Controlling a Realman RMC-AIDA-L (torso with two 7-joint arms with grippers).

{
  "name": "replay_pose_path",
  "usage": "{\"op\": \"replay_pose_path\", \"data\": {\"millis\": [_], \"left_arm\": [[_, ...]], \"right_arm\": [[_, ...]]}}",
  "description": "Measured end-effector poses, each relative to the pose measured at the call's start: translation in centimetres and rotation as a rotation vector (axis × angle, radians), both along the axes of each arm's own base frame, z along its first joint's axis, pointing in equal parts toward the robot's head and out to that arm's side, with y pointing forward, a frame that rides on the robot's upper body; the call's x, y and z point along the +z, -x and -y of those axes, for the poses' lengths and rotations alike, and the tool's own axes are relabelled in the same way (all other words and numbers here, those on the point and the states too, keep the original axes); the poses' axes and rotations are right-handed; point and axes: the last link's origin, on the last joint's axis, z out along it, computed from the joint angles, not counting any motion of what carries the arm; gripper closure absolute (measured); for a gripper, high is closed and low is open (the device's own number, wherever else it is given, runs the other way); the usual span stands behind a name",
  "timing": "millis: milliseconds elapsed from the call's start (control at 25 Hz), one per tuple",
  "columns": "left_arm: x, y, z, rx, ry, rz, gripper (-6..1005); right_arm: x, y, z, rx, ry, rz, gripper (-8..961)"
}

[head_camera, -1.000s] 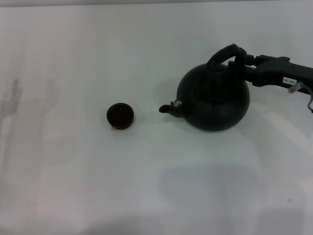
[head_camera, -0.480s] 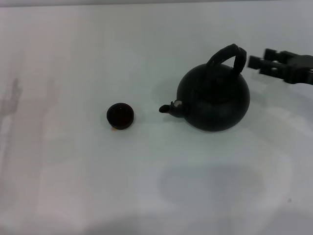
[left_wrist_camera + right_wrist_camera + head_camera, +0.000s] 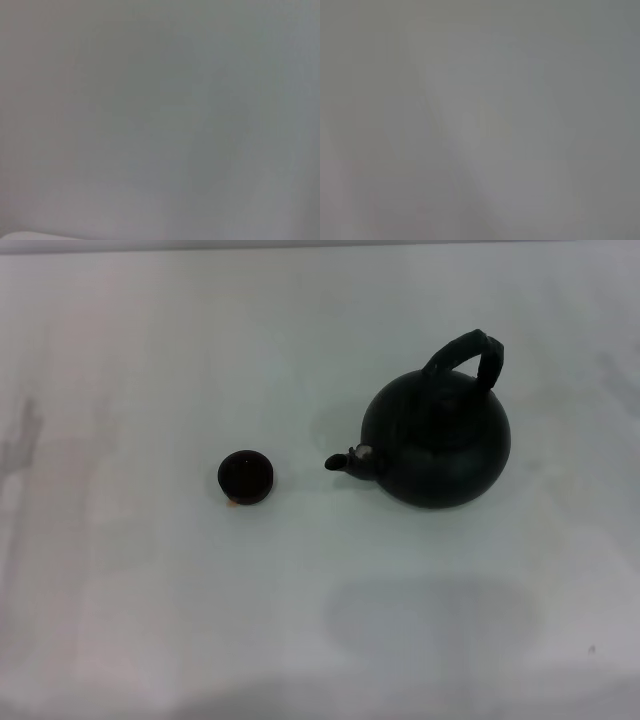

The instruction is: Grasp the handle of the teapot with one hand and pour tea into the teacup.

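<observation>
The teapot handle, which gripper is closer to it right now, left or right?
Cannot tell. Neither gripper shows in the head view, and both wrist views show only blank surface. The teapot stands alone on the table, its handle free, spout toward the teacup.

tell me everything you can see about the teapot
The teapot is a large round pot with a matte black bulbous body, standing upright on the white table. A thick black arched handle rises over its top. Its short spout, with a pale shiny spot at its base, points toward the teacup, which sits apart on the robot's left side. Nothing grips or touches the pot; neither gripper is in view.
</observation>
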Motion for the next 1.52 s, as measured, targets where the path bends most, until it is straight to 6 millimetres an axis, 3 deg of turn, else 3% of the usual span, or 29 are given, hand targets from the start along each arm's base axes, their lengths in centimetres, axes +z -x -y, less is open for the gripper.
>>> {"op": "replay_pose_path", "data": {"millis": [160,360,1000,1520], "left_arm": [[0.0,-0.1,-0.1,-0.002,0.000,-0.001,181],[0.0,-0.1,-0.2,-0.003,0.000,0.000,180],[-1.1,-0.2,-0.9,0.022,0.058,0.002,180],[-1.4,-0.9,-2.3,0.011,0.074,0.003,182]], "right_arm": [[-0.4,-0.8,-0.2,-0.067,-0.235,0.100,139],[-1.5,-0.5,-1.1,-0.077,-0.330,0.310,146],[-2.5,0.3,-4.9,-0.124,-0.281,0.403,147],[-2.6,0.0,-5.3,-0.154,-0.270,0.408,147]]}}
